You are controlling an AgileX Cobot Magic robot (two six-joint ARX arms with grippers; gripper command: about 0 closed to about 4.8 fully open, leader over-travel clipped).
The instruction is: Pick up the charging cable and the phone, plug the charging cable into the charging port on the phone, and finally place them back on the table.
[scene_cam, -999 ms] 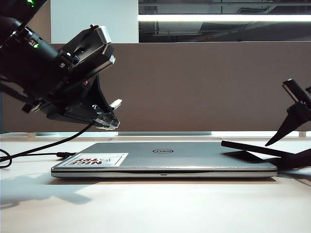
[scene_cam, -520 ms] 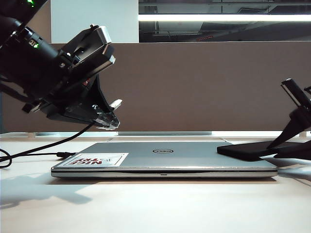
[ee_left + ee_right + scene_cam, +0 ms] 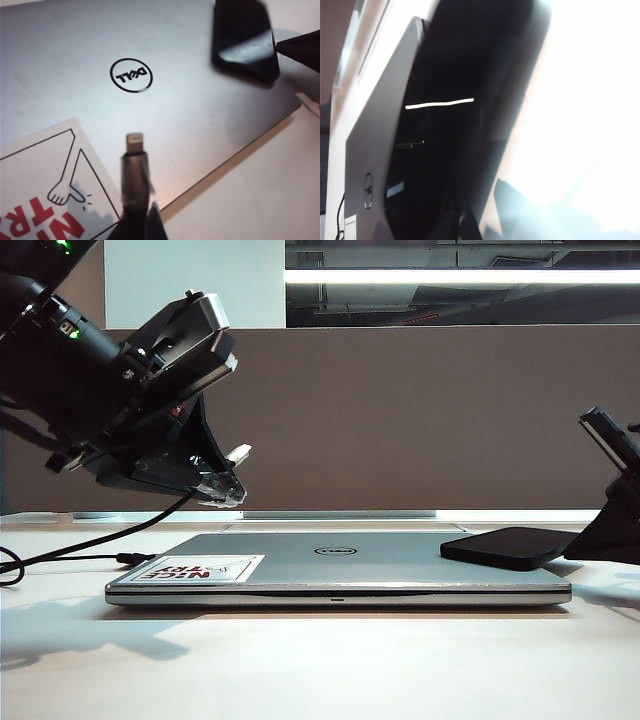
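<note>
Two grippers, both closed. Left gripper [image 3: 222,490] hangs above the sticker end of the laptop [image 3: 340,570], pinching the charging cable [image 3: 134,175] just behind the collar, silver plug sticking out forward over the lid. Right gripper [image 3: 610,530] sits low at the laptop's other end, jaws shut beside the near end of the phone [image 3: 510,545]; the phone lies flat on the lid.

How I'd run the lift:
- grip the phone, then raise it straight up, slowly, since glossy faces may slip
- level it and turn its short edge toward the plug
- keep the left arm parked until the charging port is visible; I can't see it yet
- align on axis, then push.
</note>
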